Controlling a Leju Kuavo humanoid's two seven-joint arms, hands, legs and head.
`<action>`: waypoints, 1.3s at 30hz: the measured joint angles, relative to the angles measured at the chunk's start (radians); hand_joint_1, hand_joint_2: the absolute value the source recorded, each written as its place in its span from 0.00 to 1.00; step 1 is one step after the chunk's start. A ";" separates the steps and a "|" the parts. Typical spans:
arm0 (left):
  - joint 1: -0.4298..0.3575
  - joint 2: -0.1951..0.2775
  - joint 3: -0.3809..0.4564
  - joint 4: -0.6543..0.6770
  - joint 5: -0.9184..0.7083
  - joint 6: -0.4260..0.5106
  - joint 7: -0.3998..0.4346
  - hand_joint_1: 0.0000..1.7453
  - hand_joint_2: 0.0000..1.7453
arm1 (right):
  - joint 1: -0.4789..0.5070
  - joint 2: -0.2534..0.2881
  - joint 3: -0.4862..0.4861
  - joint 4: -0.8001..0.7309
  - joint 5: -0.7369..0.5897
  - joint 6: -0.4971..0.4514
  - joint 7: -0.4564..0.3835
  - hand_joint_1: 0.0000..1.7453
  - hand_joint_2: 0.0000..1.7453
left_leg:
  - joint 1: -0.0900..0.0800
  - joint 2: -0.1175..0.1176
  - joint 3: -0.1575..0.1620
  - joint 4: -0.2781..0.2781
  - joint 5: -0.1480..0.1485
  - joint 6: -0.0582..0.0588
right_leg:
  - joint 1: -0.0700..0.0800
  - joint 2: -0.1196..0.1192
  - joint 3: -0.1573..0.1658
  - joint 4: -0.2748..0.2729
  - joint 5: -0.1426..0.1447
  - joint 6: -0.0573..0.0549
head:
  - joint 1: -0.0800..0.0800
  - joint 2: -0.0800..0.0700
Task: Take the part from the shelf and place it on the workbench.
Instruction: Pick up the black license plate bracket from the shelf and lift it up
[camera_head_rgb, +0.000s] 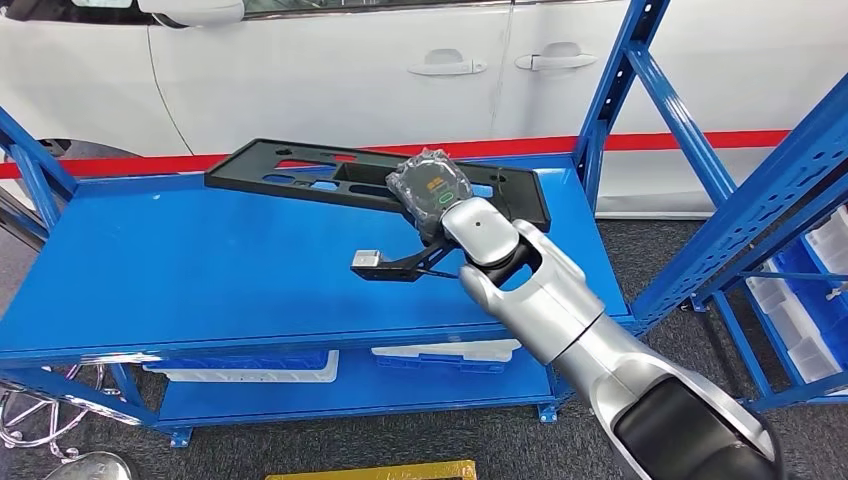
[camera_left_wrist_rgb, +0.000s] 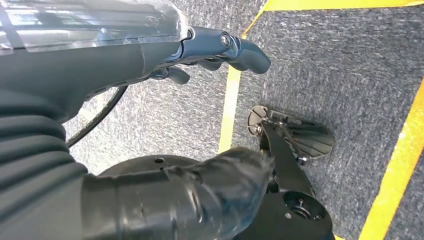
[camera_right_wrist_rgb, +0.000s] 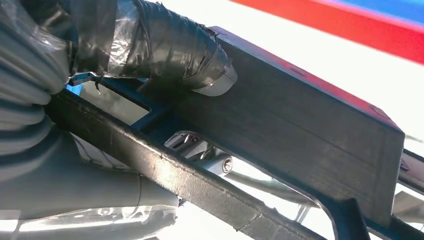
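Part (camera_head_rgb: 330, 175) in right hand (camera_head_rgb: 430, 190)

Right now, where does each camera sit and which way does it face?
Head view: high on the body, looking forward and down at the blue shelf, the black part and a white car behind; the right arm reaches in, right hand on the part.
Left wrist view: behind the hanging left hand, facing grey floor with yellow lines.
Right wrist view: behind the right hand, close on the part, thumb against it.
Head and right wrist views share the part and right hand.
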 joint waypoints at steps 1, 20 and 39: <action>0.000 0.000 0.002 0.000 0.000 -0.002 -0.003 0.00 1.00 | -0.007 -0.007 -0.004 -0.013 0.001 0.006 -0.001 1.00 1.00 | 0.000 0.000 0.000 0.000 0.000 0.000 | 0.000 0.000 0.000 0.000 0.000 0.000 | 0.000 0.000; -0.001 -0.007 0.016 0.000 -0.017 -0.035 -0.012 0.00 1.00 | 0.015 -0.058 -0.017 -0.055 -0.005 -0.028 0.002 1.00 1.00 | 0.000 0.000 -0.001 0.000 0.000 0.001 | 0.000 0.000 -0.001 0.000 0.000 0.000 | 0.000 0.000; -0.001 -0.007 0.025 0.000 -0.035 -0.028 -0.012 0.00 1.00 | -0.079 -0.090 -0.082 -0.164 -0.009 0.035 0.000 1.00 1.00 | 0.000 0.000 -0.002 0.001 0.000 0.001 | 0.000 0.000 -0.001 0.000 0.000 0.000 | 0.000 0.000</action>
